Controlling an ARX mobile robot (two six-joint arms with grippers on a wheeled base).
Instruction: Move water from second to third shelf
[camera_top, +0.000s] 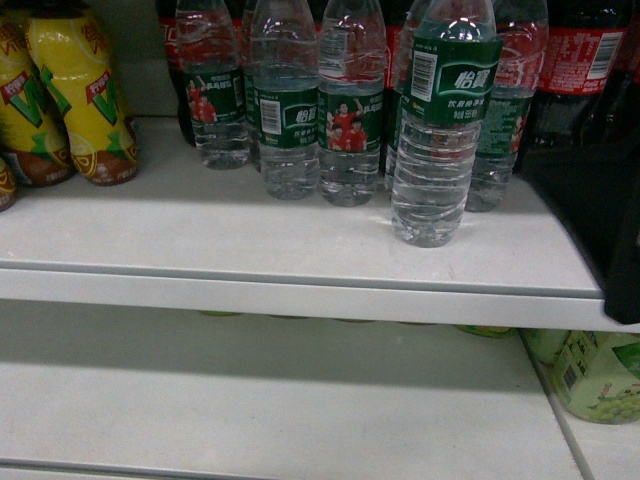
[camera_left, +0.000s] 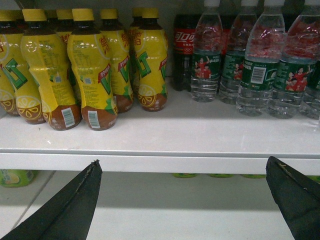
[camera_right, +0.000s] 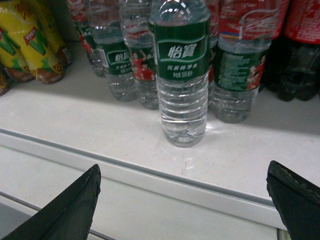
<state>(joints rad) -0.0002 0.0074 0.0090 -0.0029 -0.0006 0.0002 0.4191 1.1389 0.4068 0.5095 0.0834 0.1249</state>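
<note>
Standing upright near the shelf (camera_top: 300, 250) front, the water (camera_top: 440, 130) is not yet grasped; right gripper (camera_right: 182, 210) faces it, jaws wide and empty; left gripper (camera_left: 185, 200) also wide. All remains.

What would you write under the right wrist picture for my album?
Open right gripper faces a front water bottle standing on the white shelf.

Dim, greenish indoor light from above, soft grainy focus, white glare beside the front water bottle (camera_top: 435, 130) on the shelf (camera_top: 200, 240), deep shadow beneath the shelf lip
</note>
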